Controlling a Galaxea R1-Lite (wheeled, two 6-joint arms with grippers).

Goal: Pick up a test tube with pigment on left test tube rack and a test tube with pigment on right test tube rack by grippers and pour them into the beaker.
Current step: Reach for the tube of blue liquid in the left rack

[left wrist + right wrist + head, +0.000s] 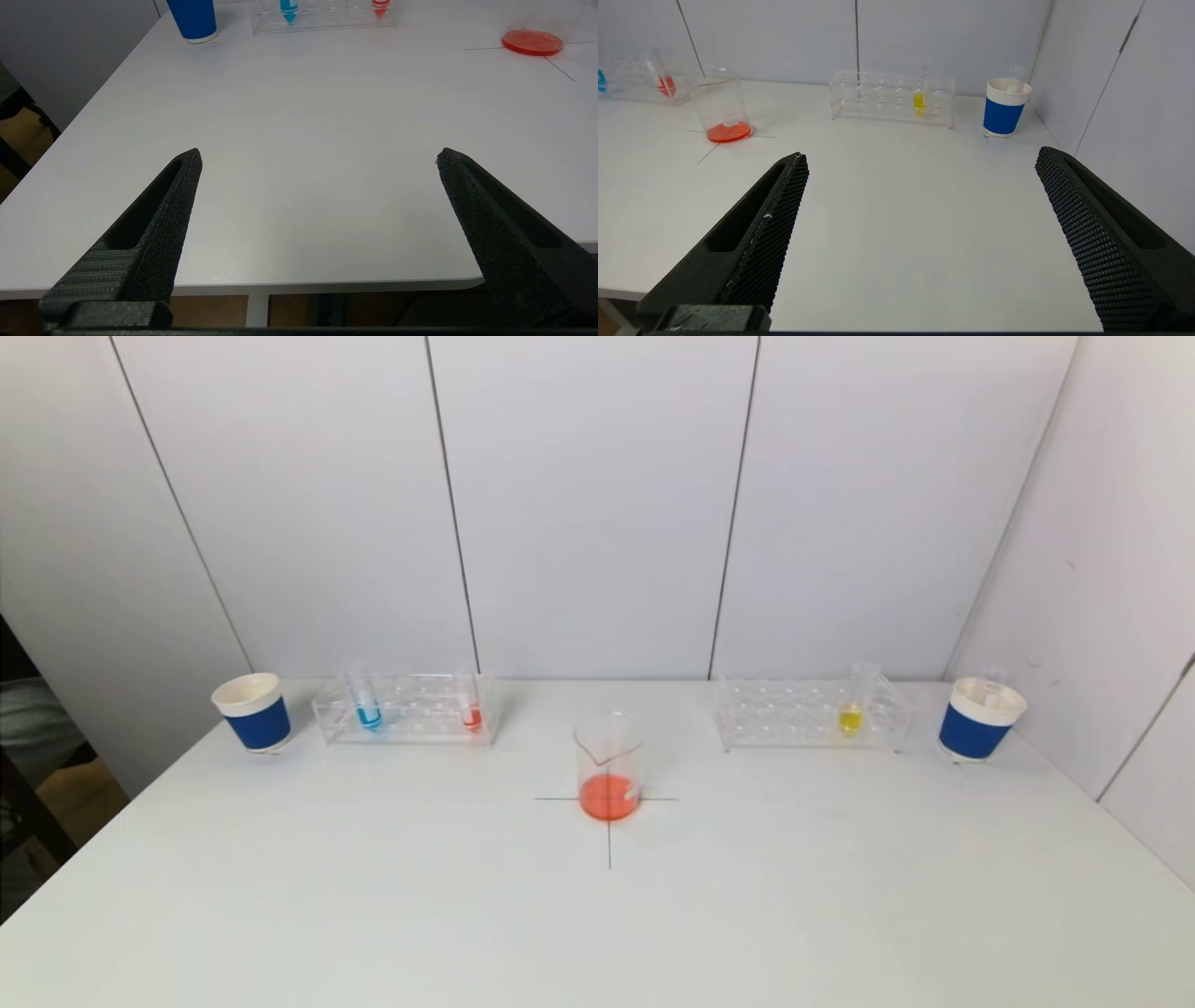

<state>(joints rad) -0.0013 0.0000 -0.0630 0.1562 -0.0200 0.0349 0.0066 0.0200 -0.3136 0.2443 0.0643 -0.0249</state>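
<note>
The left clear rack (pixel 406 709) at the back left holds a blue-pigment tube (pixel 366 705) and a red-pigment tube (pixel 471 709). The right clear rack (pixel 810 714) holds a yellow-pigment tube (pixel 851 709). A glass beaker (pixel 609 767) with orange-red liquid stands on a cross mark mid-table. Neither gripper shows in the head view. My left gripper (pixel 317 156) is open and empty over the table's near left edge. My right gripper (pixel 920 156) is open and empty over the near right table, far from the rack (pixel 893 98).
A blue-and-white paper cup (pixel 252 711) stands left of the left rack. Another cup (pixel 978 719) stands right of the right rack, with a clear tube in it. White wall panels close the back and right side. The table's left edge (pixel 93 102) drops off.
</note>
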